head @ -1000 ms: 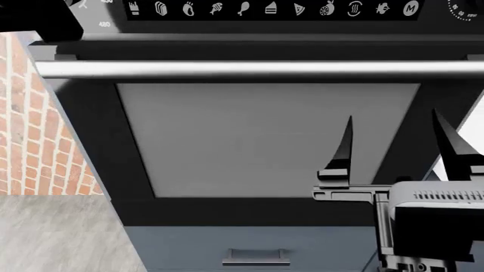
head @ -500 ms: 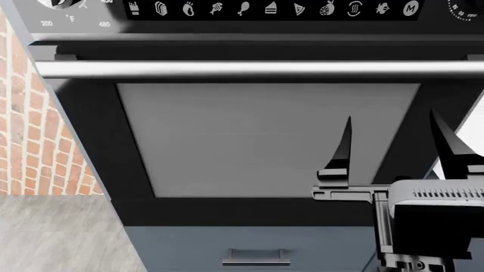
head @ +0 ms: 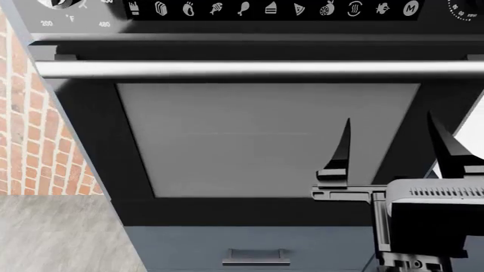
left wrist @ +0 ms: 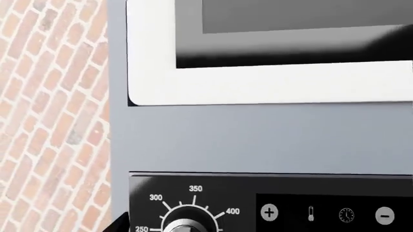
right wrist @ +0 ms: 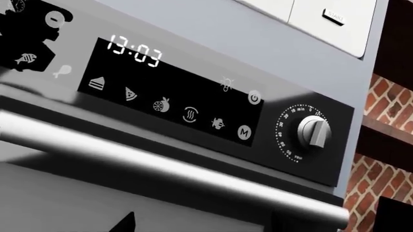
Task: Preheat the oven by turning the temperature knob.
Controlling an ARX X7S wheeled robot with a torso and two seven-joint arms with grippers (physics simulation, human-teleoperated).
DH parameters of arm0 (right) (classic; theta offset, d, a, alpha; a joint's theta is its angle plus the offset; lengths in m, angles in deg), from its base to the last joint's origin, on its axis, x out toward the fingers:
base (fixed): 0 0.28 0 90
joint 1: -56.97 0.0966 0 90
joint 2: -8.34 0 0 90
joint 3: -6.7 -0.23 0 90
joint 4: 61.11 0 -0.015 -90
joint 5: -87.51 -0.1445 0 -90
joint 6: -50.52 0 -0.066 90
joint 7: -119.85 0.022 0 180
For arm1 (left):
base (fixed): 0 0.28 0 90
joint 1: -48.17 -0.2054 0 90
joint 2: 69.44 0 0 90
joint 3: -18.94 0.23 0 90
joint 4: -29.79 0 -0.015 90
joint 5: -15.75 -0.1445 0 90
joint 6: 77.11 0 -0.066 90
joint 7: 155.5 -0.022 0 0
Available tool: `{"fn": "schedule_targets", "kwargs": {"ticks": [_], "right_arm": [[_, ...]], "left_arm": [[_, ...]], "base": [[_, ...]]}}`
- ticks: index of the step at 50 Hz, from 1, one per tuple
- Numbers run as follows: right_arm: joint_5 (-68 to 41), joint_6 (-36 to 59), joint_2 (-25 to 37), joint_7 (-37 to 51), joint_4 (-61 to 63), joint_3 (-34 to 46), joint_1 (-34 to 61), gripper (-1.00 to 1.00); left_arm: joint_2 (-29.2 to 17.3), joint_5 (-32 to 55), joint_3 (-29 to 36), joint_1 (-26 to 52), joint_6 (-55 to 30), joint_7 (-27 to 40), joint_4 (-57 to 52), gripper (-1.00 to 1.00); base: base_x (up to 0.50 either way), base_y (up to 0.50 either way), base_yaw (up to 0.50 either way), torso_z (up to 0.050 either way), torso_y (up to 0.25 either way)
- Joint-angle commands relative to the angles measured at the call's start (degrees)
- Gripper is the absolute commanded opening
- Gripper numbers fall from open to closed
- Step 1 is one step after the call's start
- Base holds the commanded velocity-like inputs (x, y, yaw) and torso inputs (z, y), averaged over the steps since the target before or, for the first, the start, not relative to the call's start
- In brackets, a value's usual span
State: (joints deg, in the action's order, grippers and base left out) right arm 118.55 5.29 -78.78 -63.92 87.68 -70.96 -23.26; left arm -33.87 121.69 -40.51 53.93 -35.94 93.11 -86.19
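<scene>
The temperature knob [left wrist: 187,225] is a silver dial on the black oven panel, ringed by marks 250, 300, 350 and 400. In the left wrist view it sits at the frame edge, with one dark fingertip [left wrist: 120,224] of my left gripper beside it, not touching. The knob also shows at the head view's top left corner [head: 58,3]. A dark reflection shows in the panel in the right wrist view. My right gripper [head: 393,148] is open and empty in front of the oven door glass [head: 250,136].
A long steel door handle [head: 257,69] runs across below the control panel. A timer knob [right wrist: 314,131] sits at the panel's right end, beside a display reading 13:03. A white-framed microwave [left wrist: 258,89] is above. Brick wall [head: 30,130] at left, drawer handle [head: 255,259] below.
The dark shape of my left arm that covered the panel's top left corner in the head view has moved out of it, uncovering the temperature knob. The right gripper has barely moved.
</scene>
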Motion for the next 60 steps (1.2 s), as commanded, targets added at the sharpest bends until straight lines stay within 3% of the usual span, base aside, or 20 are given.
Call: {"fn": "schedule_targets", "kwargs": {"ticks": [1,60], "right_arm": [[-0.39,0.15,0.46,0.59,-0.19,0.36,-0.04,1.00],[-2.36,0.61,2.26,2.88,-0.82,1.08,-0.05,1.00]], "left_arm": [[0.88,-3.86,2.05,-3.77,0.07,-2.65,2.61,1.00],[2.37,-13.68,5.08,-9.16,1.48,-10.26,8.66,1.00]], "base": [[0.00,0.00,0.00,0.000,0.000],[0.00,0.00,0.00,0.000,0.000]]}}
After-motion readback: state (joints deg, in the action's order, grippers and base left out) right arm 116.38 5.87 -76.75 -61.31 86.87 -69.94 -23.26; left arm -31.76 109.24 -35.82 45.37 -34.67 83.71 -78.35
